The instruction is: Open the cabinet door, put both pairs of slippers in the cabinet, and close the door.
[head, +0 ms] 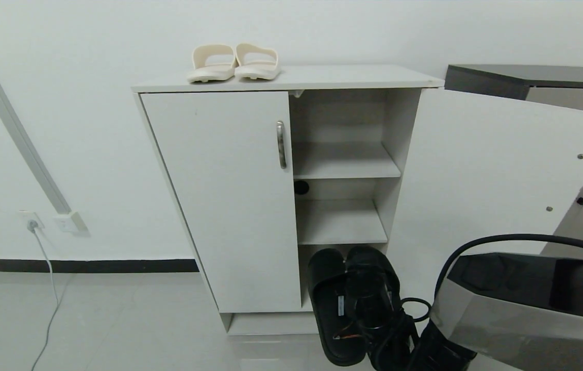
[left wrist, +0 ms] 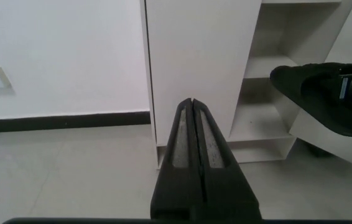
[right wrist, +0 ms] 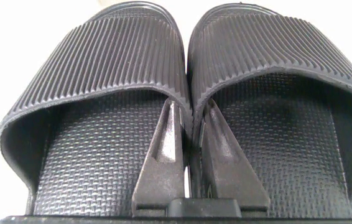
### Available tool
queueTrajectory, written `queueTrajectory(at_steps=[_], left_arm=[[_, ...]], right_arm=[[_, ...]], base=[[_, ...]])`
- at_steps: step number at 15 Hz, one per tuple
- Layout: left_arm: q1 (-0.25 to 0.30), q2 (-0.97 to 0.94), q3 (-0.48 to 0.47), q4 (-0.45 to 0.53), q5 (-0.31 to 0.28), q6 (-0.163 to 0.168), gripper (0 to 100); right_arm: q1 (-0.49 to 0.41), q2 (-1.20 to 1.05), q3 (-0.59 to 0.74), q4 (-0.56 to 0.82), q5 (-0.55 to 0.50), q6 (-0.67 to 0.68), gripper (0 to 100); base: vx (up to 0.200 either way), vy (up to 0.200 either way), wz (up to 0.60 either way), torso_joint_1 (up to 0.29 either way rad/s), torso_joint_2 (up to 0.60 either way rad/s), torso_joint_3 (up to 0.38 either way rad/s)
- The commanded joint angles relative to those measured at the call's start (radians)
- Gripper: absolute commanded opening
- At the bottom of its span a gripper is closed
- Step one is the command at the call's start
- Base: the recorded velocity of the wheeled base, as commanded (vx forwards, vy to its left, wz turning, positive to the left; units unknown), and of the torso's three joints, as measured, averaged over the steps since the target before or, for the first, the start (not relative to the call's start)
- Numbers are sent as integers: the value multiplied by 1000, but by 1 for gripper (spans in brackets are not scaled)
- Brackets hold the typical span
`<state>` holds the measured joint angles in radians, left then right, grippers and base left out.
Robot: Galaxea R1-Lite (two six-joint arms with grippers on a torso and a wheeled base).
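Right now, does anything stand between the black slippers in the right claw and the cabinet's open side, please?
Nothing visible does. The right claw holds the black slippers just before the bottom compartment; the right door stands wide open, and the shut left door covers only the other half.

The room is bright, and the soft light seems to come from above. The floor [head: 116, 319] has a pale shine under the cabinet [head: 219, 206], whose shelves [head: 343, 159] sit in grey shade. The black slippers [right wrist: 114, 124] look very dark, and the cabinet's sides lean in the head view.
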<state>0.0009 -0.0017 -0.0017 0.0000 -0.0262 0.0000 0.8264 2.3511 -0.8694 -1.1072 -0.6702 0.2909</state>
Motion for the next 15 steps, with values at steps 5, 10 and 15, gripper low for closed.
queueTrajectory(at_steps=[5, 10, 15], left_arm=[[1, 2, 0, 0, 0, 0, 0], [1, 2, 2, 0, 2, 2, 0], [1, 2, 2, 0, 2, 2, 0]], right_arm=[[7, 13, 0, 0, 1, 1, 0], [5, 33, -11, -13, -2, 2, 0], [-12, 123, -13, -319, -31, -147, 0]], base=[[0, 0, 0, 3, 2, -192], [0, 0, 0, 6, 2, -189], [0, 0, 0, 0, 1, -16]])
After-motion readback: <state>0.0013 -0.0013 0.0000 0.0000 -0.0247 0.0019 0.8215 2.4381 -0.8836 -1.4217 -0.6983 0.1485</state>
